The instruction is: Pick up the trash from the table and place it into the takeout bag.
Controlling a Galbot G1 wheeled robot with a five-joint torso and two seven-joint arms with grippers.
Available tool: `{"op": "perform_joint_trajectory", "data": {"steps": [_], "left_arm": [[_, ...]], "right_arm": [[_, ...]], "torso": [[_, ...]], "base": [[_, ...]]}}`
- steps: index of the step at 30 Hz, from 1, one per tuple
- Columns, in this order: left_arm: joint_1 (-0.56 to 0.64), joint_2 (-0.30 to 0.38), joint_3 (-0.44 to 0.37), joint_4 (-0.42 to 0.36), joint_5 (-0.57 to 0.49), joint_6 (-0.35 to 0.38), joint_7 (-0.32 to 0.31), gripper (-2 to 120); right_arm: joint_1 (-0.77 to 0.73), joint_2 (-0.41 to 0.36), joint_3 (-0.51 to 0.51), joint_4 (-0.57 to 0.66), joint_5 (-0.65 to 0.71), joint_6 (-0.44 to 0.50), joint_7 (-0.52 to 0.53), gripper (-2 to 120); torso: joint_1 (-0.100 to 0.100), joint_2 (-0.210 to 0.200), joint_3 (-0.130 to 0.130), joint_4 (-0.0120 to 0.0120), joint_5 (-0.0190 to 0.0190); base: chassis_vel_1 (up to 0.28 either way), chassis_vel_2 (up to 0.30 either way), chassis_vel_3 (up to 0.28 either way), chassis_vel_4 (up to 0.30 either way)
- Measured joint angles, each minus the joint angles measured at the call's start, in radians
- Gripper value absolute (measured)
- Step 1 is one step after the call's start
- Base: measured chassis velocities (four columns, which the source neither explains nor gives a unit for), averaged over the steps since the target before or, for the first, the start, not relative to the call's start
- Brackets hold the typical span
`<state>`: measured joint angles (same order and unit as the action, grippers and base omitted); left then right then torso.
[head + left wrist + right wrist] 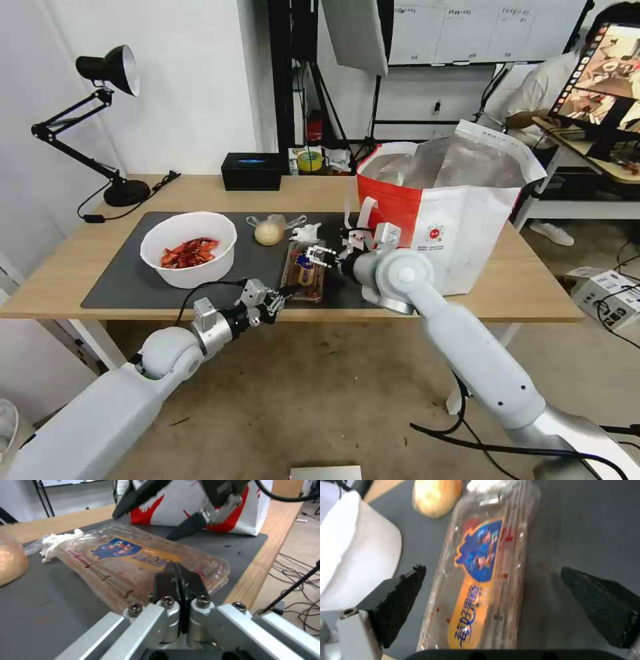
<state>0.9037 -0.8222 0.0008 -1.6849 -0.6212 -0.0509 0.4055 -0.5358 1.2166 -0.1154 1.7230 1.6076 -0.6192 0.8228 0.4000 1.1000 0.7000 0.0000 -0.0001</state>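
Your left gripper [180,580] has its fingers pressed together at the tray's [304,269] near end; your right gripper [493,602] hangs over it, fingers spread. The tray lies on the tabletop [533,287] mat at 9 o'clock from the bag [453,213]. Thin slick plastic could buckle or slide toward the edge

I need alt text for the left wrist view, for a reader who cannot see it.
The left gripper, shut, pinches the near edge of a clear plastic tray lying on the dark mat. The right gripper hangs open over the tray's far end, with a crumpled tissue beside it and the takeout bag behind.
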Motion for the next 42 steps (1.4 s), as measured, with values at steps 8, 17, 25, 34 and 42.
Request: {"op": "perform_joint_trajectory", "data": {"steps": [8, 17, 25, 34, 42], "left_arm": [[0.001, -0.004, 0.0, -0.003, 0.0, -0.002, 0.0, 0], [0.003, -0.007, -0.001, -0.004, -0.004, -0.01, 0.003, 0], [0.013, -0.008, -0.016, -0.007, -0.006, -0.015, 0.01, 0], [0.035, -0.006, -0.034, -0.011, -0.006, -0.022, 0.02, 0], [0.048, -0.004, -0.04, -0.018, -0.006, -0.026, 0.023, 0]], "right_arm": [[0.026, 0.031, -0.01, -0.057, 0.04, -0.023, 0.0, 100], [0.066, 0.051, -0.029, -0.119, 0.081, -0.045, 0.0, 100], [0.094, 0.067, -0.049, -0.152, 0.101, -0.061, -0.01, 100], [0.12, 0.078, -0.068, -0.186, 0.127, -0.077, 0.024, 88], [0.118, 0.075, -0.074, -0.197, 0.13, -0.085, 0.025, 65]], "torso": [[0.0, 0.0, 0.0, 0.0, 0.0001], [0.0, 0.0, 0.0, 0.0, 0.0], [0.0, 0.0, 0.0, -0.0002, 0.0], [-0.001, 0.0, -0.001, -0.0007, -0.0001], [-0.001, 0.001, -0.001, -0.001, -0.0001]], "base": [[0.0, 0.0, 0.0, 0.0], [0.0, 0.0, 0.0, 0.0], [0.0, 0.0, 0.0, 0.0], [0.0, 0.0, 0.0, 0.0], [0.0, 0.0, 0.0, 0.0]]}}
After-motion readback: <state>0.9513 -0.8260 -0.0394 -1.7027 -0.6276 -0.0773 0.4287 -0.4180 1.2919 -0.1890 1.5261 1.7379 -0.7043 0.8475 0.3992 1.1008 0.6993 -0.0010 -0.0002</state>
